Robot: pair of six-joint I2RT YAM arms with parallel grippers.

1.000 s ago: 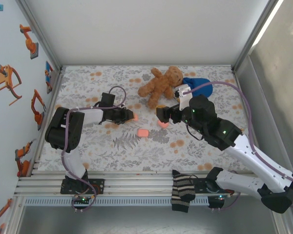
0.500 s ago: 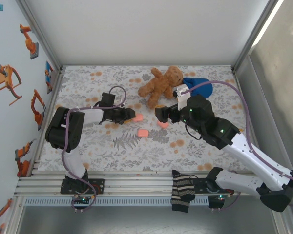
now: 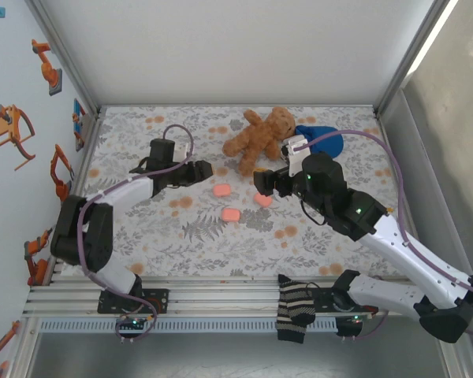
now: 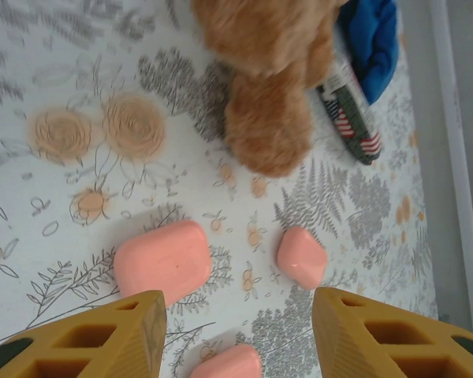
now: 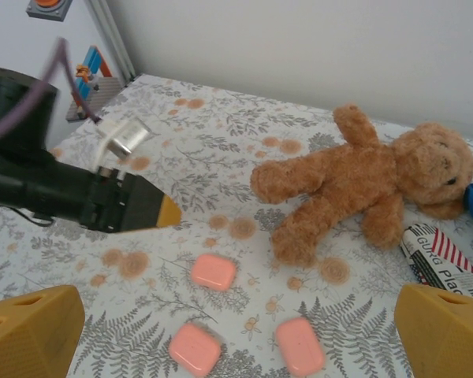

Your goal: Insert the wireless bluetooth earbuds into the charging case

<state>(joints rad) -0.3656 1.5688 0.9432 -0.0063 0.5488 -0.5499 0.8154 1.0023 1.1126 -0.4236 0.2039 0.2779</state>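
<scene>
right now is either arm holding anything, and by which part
Nothing is held: the left gripper and right gripper are both open, the pink cases lying free.

Three cases are set in a loose triangle near the middle of the table (image 3: 142, 236): the left case (image 3: 221, 190) farthest back, the near case (image 3: 231, 214) just in front of it, and the right case (image 3: 262, 199) apart to the right of both. A teddy bear (image 3: 260, 138) is laid behind them, with a packet (image 4: 351, 110) just beside it on the right and a cloth bundle (image 3: 319, 140) beyond the packet. A sock (image 3: 294, 311) is draped over the rail (image 3: 221, 295) at the table's near edge.
</scene>
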